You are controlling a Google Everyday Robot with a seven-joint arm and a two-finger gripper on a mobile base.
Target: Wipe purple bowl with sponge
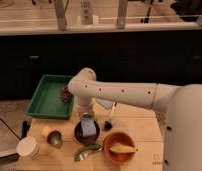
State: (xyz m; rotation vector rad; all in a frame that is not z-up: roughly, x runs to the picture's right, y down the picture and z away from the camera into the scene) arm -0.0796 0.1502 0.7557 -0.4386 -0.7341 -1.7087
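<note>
The purple bowl [86, 134] is a small dark round bowl on the wooden table, left of the orange bowl. The light blue sponge [88, 127] rests inside it, pressed down onto the bowl. My gripper [87, 119] comes straight down from the white arm over the bowl and is shut on the top of the sponge. The gripper and sponge hide the middle of the bowl.
An orange bowl [119, 146] with yellow contents sits to the right. A green item [88, 151] lies in front of the purple bowl. A metal cup [55, 138], yellow block [45, 131] and white cup [28, 148] stand left. A green tray [48, 97] lies behind, left.
</note>
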